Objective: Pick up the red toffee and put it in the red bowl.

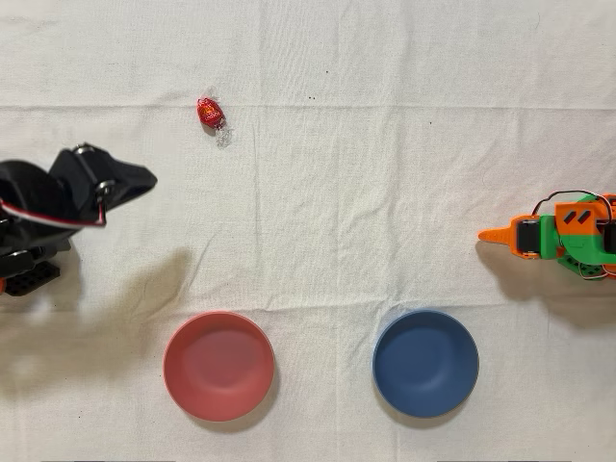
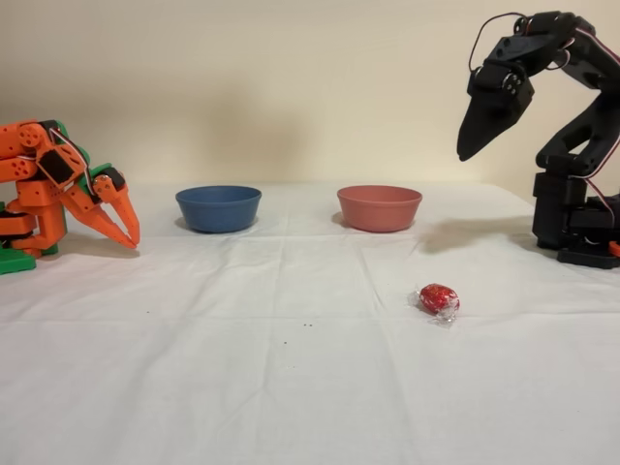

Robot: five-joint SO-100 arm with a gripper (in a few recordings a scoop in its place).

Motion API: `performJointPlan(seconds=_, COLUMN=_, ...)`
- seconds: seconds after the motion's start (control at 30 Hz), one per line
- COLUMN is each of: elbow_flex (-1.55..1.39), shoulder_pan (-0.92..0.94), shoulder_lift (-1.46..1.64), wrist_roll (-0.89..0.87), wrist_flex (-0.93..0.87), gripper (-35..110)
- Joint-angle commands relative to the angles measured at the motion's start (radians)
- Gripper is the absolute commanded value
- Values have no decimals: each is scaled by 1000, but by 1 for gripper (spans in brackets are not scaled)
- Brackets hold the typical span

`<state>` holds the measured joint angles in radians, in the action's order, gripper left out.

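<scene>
The red toffee [image 1: 211,114] lies on the white cloth at the upper left of the overhead view; in the fixed view the toffee [image 2: 438,299] sits in front, right of centre, its clear wrapper ends showing. The red bowl [image 1: 218,366] stands empty at the lower left overhead, and in the fixed view the same bowl [image 2: 379,207] is at the back, right of the middle. My black gripper [image 2: 469,150] hangs high above the table, pointing down, shut with nothing in it. Overhead, the gripper [image 1: 146,180] is left of and below the toffee, well apart from it.
A dark blue bowl [image 1: 425,363] stands empty to the right of the red one overhead. The idle orange arm [image 1: 553,234] rests at the right edge. The white cloth [image 1: 366,192] covers the whole table, with folds across it.
</scene>
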<state>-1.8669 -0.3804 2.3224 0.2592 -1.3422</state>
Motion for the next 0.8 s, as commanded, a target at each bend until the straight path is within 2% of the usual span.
performJointPlan(seconds=0.0, elbow_flex=112, shoulder_pan=-83, shoulder_lift=-74, wrist_roll=-34, wrist_flex=-3, gripper=1)
performJointPlan(seconds=0.5, elbow_flex=127, shoulder_pan=-140, shoulder_lift=-334, wrist_roll=-89, wrist_flex=153, gripper=4)
performJointPlan(seconds=0.77, elbow_flex=95, shoulder_pan=-150, shoulder_lift=-365, wrist_roll=-126, wrist_flex=204, gripper=24)
